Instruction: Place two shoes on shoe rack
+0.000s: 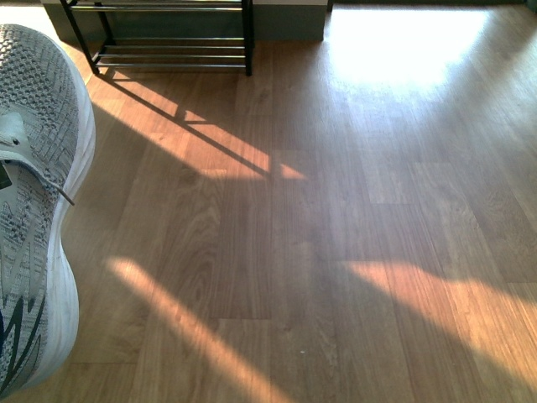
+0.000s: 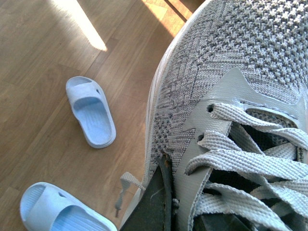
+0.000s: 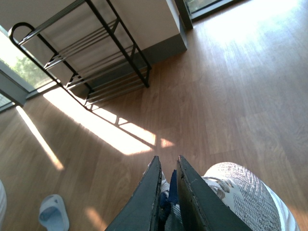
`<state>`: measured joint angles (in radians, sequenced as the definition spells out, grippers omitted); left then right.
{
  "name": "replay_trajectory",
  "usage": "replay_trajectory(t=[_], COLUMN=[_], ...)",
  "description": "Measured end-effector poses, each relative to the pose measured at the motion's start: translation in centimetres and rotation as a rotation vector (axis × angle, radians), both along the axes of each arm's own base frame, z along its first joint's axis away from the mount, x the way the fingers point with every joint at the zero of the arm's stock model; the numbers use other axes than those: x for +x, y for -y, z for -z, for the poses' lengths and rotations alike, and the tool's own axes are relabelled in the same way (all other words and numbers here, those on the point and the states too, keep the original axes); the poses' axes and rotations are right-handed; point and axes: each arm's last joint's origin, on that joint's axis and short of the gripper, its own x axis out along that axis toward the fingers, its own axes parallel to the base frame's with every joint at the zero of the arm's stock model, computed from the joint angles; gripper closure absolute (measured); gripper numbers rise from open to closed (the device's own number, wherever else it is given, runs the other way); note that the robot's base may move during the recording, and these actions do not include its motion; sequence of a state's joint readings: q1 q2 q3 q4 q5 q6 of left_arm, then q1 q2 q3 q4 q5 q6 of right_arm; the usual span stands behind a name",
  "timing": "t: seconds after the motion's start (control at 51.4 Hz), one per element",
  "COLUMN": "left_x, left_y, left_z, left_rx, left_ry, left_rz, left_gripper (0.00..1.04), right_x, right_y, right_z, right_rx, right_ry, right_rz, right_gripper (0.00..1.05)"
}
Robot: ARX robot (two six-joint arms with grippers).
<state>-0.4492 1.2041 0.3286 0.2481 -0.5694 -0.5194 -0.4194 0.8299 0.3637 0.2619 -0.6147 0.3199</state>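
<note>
Obs. 1, my left gripper: pinched onto sneaker A. In the left wrist view one dark finger lies against the outside of the grey knit upper, just beside the lace eyelets. A second dark part sits inside, under the laces. The side wall of the shoe is clamped between them.

Obs. 2, sneaker A, front view: it fills the left edge of the frame, very close to the camera, with the white sole facing right and a lace end hanging loose. Dark zigzag marks show low on its side. It looks raised off the wood floor, but the sole's contact is out of frame, so I cannot confirm this.

Obs. 3, my right gripper: the fingers are drawn nearly together, with only a narrow slit between them. Something navy and white sits in that slit. It is probably the collar of sneaker B, whose grey knit toe shows just beside the fingers. The view there is tight.

Obs. 4, shoe rack: it stands against the far wall, upper left in the front view, with a black frame and chrome rods. Every rod in view is bare. Both sneakers are well apart from it.

Obs. 5: two pale blue slide sandals lie on the floor in the left wrist view, apart from each other. Strong sun stripes cross the boards.
</note>
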Motion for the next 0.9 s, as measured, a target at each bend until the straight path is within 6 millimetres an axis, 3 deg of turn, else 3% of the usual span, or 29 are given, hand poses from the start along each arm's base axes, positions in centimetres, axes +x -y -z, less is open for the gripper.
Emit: replay_trajectory(t=[0.896], left_x=[-0.03], left_y=[0.06], left_z=[0.01], left_rx=[-0.001], left_ry=[-0.001], left_rz=[0.006], left_gripper=[1.03], right_x=[0.00], right_y=[0.04], right_z=[0.01], right_rx=[-0.001], right_ry=[-0.001], right_rz=[0.006], right_gripper=[0.95])
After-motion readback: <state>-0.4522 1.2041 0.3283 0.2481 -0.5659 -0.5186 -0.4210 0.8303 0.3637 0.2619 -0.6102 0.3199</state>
